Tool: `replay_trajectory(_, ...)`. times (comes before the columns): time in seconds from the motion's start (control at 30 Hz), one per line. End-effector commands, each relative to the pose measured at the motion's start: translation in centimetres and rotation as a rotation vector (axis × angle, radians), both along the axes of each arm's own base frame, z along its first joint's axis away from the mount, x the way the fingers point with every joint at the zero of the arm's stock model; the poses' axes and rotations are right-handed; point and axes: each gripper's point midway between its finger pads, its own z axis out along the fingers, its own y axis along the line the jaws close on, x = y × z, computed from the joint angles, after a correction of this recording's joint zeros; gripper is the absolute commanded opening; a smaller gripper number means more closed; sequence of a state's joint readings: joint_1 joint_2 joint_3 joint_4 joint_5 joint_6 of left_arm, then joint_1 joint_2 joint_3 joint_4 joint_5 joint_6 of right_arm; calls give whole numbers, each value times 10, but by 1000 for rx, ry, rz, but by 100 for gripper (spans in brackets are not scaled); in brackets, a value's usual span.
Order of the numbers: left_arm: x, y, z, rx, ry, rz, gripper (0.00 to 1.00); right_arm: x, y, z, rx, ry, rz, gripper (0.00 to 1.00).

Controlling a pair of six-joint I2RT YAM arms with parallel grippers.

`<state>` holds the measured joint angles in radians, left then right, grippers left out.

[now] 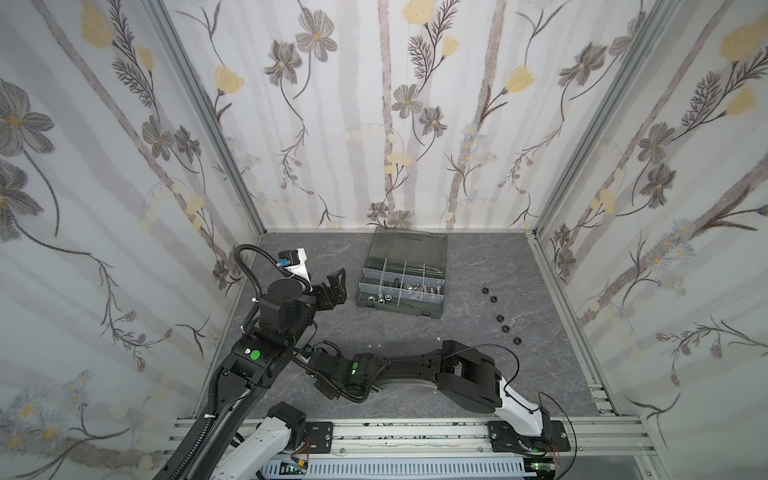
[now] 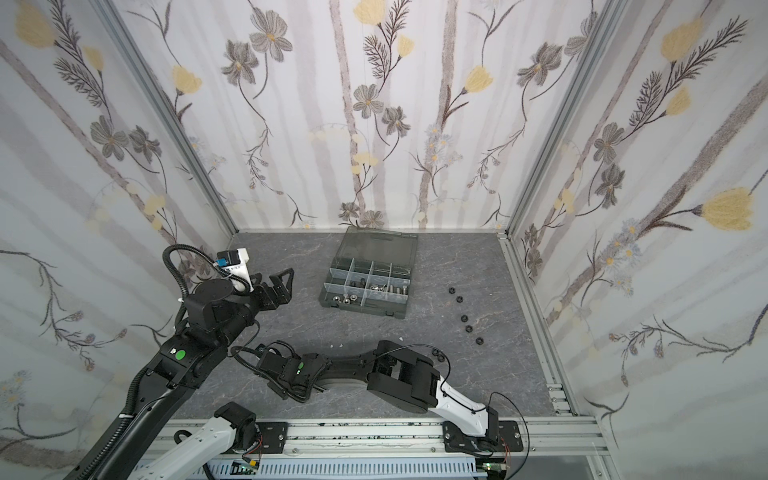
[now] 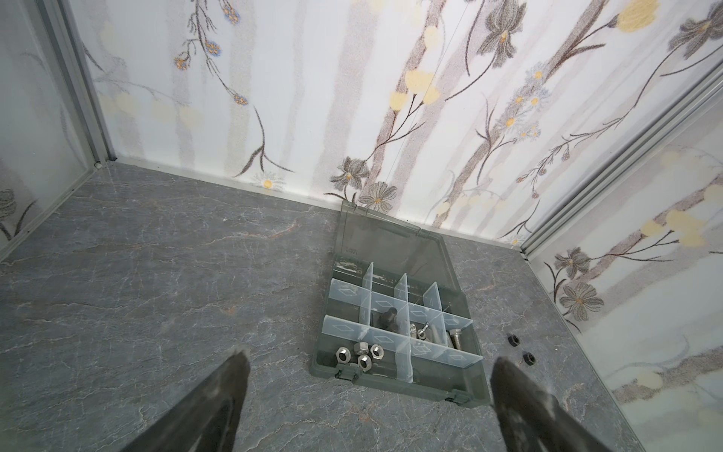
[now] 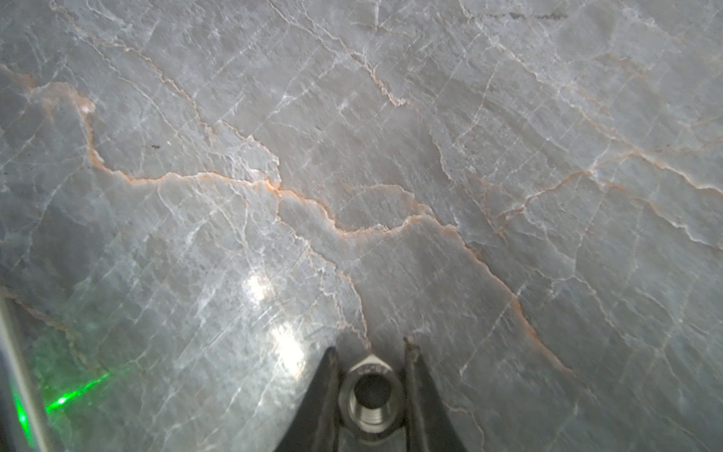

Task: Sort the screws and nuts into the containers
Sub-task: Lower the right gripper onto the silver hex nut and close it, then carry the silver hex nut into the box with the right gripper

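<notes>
Right gripper (image 4: 369,346) was pinched onto a shiny silver hex nut (image 4: 371,395) on the grey marbled desk (image 4: 391,156), near its front edge. The left gripper (image 1: 334,287) hung wide open between the desk's left edge and the dark grey-green plastic organizer case (image 1: 399,311).

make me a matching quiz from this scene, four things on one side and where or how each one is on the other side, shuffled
Things:
1. left gripper
2. right gripper
3. black nuts
4. lid of the organizer case

States:
A. swung up and back
B. fingers against a silver nut
C. in a row on the table
D. open, holding nothing

Pairs: 1-D, 2-B, 3-C, 4-A
</notes>
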<state>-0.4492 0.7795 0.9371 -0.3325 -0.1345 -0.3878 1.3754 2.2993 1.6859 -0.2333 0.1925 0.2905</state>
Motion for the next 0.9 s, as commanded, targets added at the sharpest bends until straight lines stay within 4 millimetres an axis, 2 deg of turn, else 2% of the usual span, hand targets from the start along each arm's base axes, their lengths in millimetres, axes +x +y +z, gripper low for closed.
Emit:
replay_trajectory(0.0, 0, 1, 9, -38, -17, 9, 96, -3, -21, -10, -82, 32, -4, 15)
replay_trajectory(0.17, -1, 3, 16, -49, -38, 14, 96, 12, -31, 3, -54, 25, -36, 13)
replay_trajectory(0.3, 0, 3, 21, -63, -57, 20, 96, 33, -44, 13, -17, 43, -77, 13)
replay_trajectory(0.87, -4, 15, 19, -100, -154, 72, 97, 158, -113, 69, 56, -40, -279, 12)
